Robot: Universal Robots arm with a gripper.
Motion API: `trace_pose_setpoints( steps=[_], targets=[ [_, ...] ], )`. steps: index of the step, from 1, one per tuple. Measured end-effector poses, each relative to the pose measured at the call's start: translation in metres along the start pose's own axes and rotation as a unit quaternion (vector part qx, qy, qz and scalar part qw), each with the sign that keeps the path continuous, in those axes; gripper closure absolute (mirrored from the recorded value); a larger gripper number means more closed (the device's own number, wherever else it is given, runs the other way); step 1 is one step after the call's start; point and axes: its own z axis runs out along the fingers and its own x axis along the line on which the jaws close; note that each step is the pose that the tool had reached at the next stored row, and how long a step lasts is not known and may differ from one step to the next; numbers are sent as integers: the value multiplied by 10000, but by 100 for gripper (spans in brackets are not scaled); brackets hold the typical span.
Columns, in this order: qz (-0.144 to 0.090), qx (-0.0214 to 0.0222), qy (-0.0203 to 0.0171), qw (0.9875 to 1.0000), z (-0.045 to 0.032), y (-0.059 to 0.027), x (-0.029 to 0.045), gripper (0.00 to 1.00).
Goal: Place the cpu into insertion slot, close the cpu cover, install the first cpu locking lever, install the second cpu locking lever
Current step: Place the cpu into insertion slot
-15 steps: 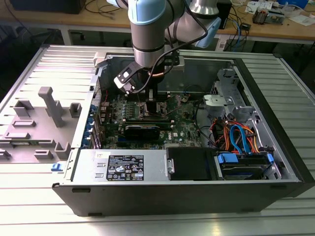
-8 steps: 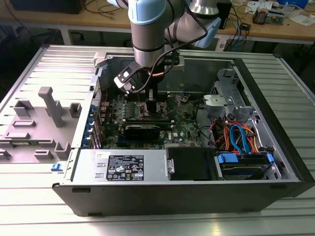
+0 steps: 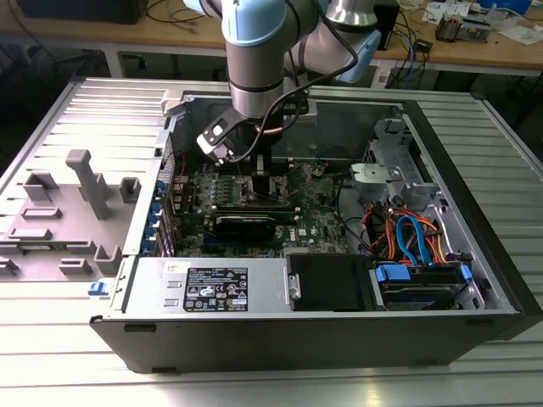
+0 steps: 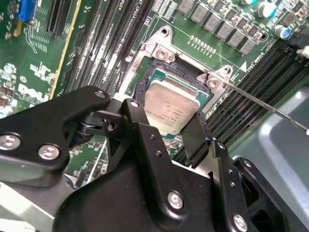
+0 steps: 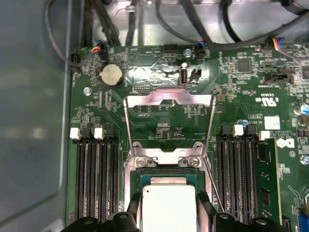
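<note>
Black pincer [image 4: 166, 126] clamped on the cpu [image 4: 171, 101], above the insertion slot [image 4: 145, 82], cpu cover [image 5: 140, 98] flipped open

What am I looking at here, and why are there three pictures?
A robot arm reaches into an open computer case lying on a table. The exterior view comes from a camera standing off the arm; both wrist views come from cameras riding on it, looking down at the green board. The black gripper at the arm's end grips a cpu, a small silver chip, from two sides, right at its square slot. Whether it is seated, I cannot tell. The slot's metal cover stands flipped open.
</note>
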Motion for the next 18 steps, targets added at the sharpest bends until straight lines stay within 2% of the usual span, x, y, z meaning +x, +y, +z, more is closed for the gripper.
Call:
trace_pose_setpoints(
  steps=[8, 13, 18],
  targets=[
    [-4, 2, 1, 10000, 60, -5, -1, 45],
    [133, 6, -10, 9999, 71, 0, -1, 45],
    [147, 10, -13, 9999, 80, 2, -2, 45]
  ],
)
